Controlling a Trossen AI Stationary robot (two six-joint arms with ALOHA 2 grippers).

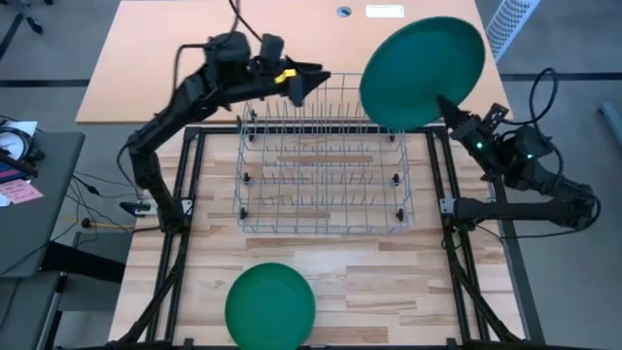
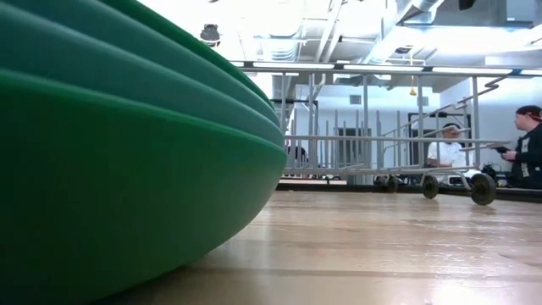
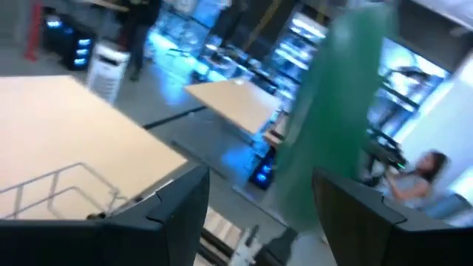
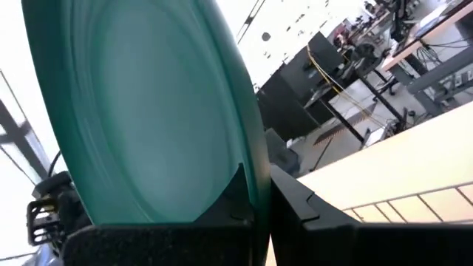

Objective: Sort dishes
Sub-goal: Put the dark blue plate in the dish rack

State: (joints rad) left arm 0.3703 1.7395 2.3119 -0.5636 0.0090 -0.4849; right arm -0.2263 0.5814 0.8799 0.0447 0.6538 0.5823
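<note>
My right gripper (image 1: 445,105) is shut on a teal-green plate (image 1: 423,70), held up over the far right corner of the wire rack (image 1: 326,160). The same plate shows in the right wrist view (image 4: 148,111) and edge-on in the left wrist view (image 3: 332,111). My left gripper (image 1: 306,83) stands open and empty above the rack's far left side, pointing toward that plate. A stack of green plates (image 1: 270,304) rests flat on the table near its front edge. Their layered rims (image 2: 127,169) fill the left of the low view. My right gripper pinches the plate's rim (image 4: 247,185) between its two fingers, at the edge nearest the table's right side. The fingers come from the right, slanting slightly upward. The plate is lifted clear and stands tilted above the fingers.
The wire rack stands in the middle of the table with bare wood (image 1: 389,282) in front of it. Black frame rails (image 1: 185,224) run along both sides. Beyond the far edge is another tabletop (image 1: 175,58). People (image 2: 529,148) sit in the room behind.
</note>
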